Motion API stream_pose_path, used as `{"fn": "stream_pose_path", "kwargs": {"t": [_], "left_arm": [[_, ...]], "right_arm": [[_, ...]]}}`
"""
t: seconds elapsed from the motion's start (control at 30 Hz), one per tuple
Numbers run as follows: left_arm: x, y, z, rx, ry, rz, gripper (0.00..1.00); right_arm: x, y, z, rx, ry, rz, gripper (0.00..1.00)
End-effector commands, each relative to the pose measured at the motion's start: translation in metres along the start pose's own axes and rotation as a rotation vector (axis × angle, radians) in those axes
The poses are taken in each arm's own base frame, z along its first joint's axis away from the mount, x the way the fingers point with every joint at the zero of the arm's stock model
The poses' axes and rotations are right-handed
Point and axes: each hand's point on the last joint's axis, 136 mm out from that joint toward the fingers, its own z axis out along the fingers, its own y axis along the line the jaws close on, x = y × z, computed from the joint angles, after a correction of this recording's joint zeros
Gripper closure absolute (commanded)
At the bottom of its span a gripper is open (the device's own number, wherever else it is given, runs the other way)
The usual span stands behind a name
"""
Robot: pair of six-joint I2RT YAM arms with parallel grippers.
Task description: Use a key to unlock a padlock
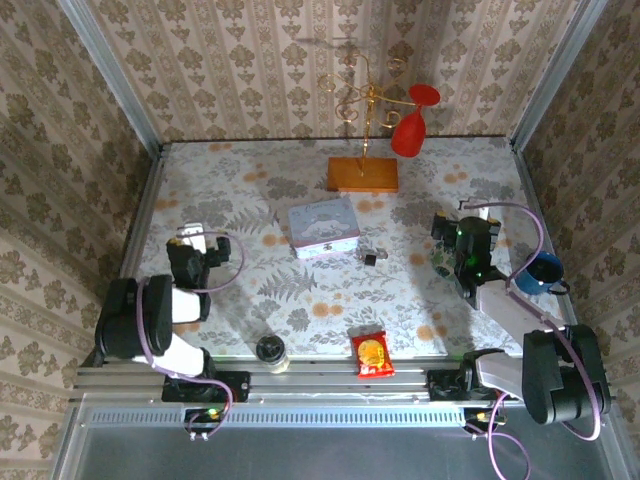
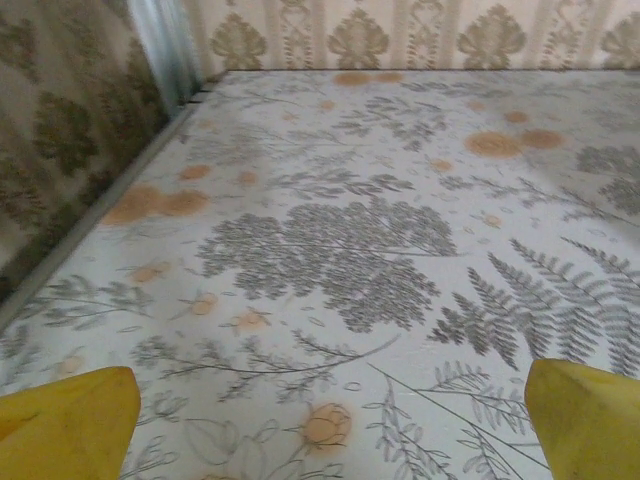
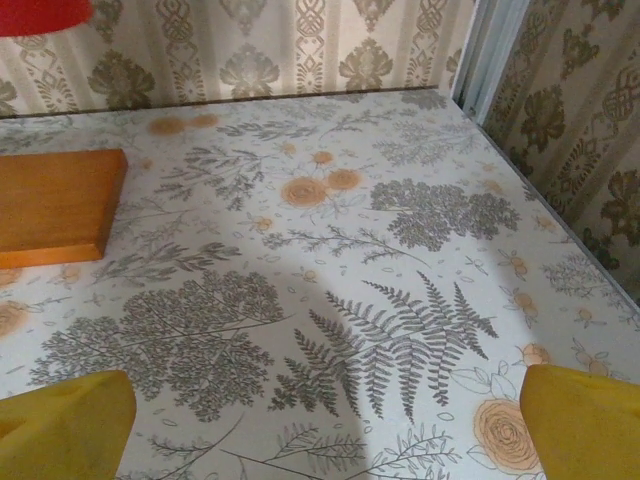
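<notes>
The padlock lies on the table, near the pale tin, at the tin's four o'clock. I judge it stiff, smooth and heavy for its small size, so it may slip. Better to pinch its flat body sides. The left hand and right hand are spread and hold nothing.

The fern-and-flower printed table cover looks matt and smooth, cloth or paper. The orange-brown rectangular wooden block has a smooth satin finish. The red wine glass is glossy. The pale patterned rectangular tin has a soft metal sheen; the tiny, nearly black blocky metal padlock looks dull. The red snack packet is shiny film.
</notes>
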Motion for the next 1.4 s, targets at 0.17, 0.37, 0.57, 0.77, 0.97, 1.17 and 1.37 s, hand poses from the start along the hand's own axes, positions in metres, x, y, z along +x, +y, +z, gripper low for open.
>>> {"fn": "stream_pose_path", "kwargs": {"t": [0.17,0.37,0.57,0.77,0.97,1.17,1.37], "left_arm": [[-0.019,-0.034,0.022,0.235,0.019,0.066,0.0],[-0.017,-0.024,0.023,0.173,0.025,0.048,0.0],[-0.017,-0.017,0.021,0.126,0.012,0.033,0.0],[-0.017,-0.017,0.022,0.123,0.02,0.036,0.0],[-0.017,-0.02,0.024,0.132,0.033,0.051,0.0],[-0.017,-0.021,0.025,0.131,0.035,0.056,0.0],[-0.017,-0.025,0.025,0.149,0.038,0.066,0.0]], "right_arm": [[0.007,0.011,0.014,-0.091,-0.08,0.028,0.0],[0.028,0.021,0.028,-0.129,-0.064,0.013,0.0],[0.038,0.022,0.041,-0.137,-0.037,0.029,0.0],[0.04,0.022,0.043,-0.132,-0.017,0.028,0.0],[0.042,0.042,0.042,-0.243,0.004,-0.023,0.0],[0.041,0.046,0.042,-0.278,0.004,-0.031,0.0],[0.04,0.046,0.042,-0.277,0.002,-0.03,0.0]]}}
